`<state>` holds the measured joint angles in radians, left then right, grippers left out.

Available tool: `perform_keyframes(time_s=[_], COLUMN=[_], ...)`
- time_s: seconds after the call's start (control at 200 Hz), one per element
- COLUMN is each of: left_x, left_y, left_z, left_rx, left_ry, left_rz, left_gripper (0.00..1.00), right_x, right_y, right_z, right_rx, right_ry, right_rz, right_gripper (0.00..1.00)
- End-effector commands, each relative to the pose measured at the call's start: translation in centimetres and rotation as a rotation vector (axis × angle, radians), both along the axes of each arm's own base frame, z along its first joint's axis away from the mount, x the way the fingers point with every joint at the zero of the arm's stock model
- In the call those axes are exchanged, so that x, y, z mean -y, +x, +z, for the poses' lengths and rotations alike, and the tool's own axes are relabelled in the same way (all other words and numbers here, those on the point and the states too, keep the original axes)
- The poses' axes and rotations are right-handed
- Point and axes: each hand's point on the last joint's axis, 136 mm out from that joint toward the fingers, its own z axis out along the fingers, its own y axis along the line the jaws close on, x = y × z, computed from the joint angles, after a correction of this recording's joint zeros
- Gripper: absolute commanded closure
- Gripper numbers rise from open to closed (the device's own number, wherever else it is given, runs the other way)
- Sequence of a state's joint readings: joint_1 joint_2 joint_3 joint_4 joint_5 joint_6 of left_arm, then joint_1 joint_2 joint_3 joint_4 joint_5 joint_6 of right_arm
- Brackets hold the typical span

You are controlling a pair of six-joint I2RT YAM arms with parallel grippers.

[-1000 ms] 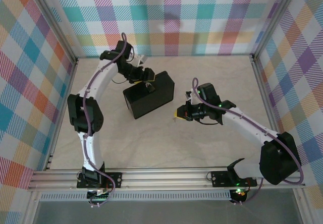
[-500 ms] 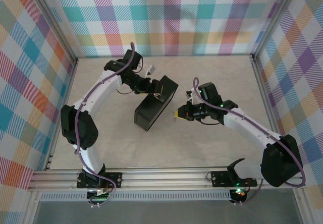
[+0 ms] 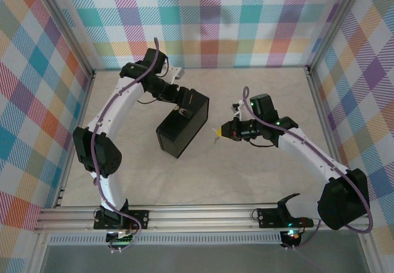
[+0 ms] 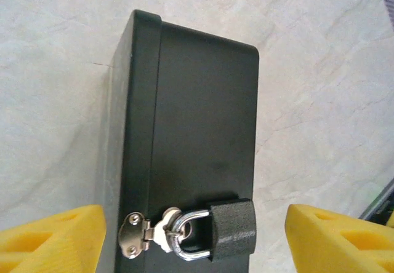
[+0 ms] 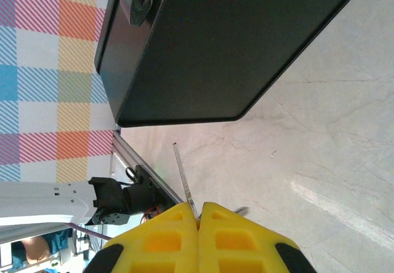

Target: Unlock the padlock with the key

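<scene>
the left gripper (image 3: pixel 183 102) sits at the black box (image 3: pixel 181 128), its jaws standing wide with nothing held; in the left wrist view its yellow fingers (image 4: pixel 52 239) flank the box, the right one clearly apart from the box wall, the left one just beside the box edge, contact not clear

the box lies tilted on the pale table (image 3: pixel 246 181), its long side running from near left to far right

the padlock (image 4: pixel 231 230), with a dark body and a silvery shackle, hangs closed through the metal hasp (image 4: pixel 135 235) at the middle of the box's long upper face, between the left fingers; in the right wrist view its keyhole faces out at the box's top corner

to the right of the box, the key (image 5: pixel 183 181) pokes out thin and shiny toward the box, its tip short of the box side and not touching

the right gripper (image 5: pixel 198 221) is just right of the box, fingertips pressed together, pinching the key by its head
</scene>
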<state>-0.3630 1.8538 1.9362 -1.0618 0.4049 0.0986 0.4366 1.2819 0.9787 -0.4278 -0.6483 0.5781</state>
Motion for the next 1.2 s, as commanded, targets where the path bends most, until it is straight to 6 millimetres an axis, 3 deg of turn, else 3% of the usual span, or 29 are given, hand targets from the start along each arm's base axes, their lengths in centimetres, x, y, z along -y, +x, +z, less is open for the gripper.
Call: perform_keyframes(time_s=[0.0, 0.135, 0.21, 0.33, 0.775, 1.195], left_x=[-0.8, 0.9, 1.7, 1.7, 2.8, 2.9], left_y=[-0.3, -2.2, -4.2, -5.2, -4.8, -4.4], left_z=[1.7, 3.0, 2.0, 1.5, 0.3, -2.4], left_rx=[0.134, 0.314, 0.458, 0.550, 0.583, 0.591], left_ry=[0.066, 0.014, 0.005, -0.004, -0.045, -0.037], left_rz=[-0.121, -0.440, -0.682, -0.829, -1.054, -1.169], left_gripper=[0.24, 0.25, 0.17, 0.14, 0.19, 0.26], right_x=[-0.2, -0.4, -0.5, -0.5, -1.5, -2.2], right_y=[0.1, 0.2, 0.3, 0.6, 1.6, 2.4], right_z=[0.7, 0.4, 0.5, 0.8, 1.8, 2.4], right_rx=[0.012, 0.014, 0.022, 0.040, 0.007, -0.036], right_ry=[0.019, 0.020, 0.022, 0.029, 0.112, 0.156], right_rz=[0.034, 0.048, 0.054, 0.056, 0.118, 0.136], right_gripper=[1.00, 1.00, 1.00, 1.00, 0.99, 0.99])
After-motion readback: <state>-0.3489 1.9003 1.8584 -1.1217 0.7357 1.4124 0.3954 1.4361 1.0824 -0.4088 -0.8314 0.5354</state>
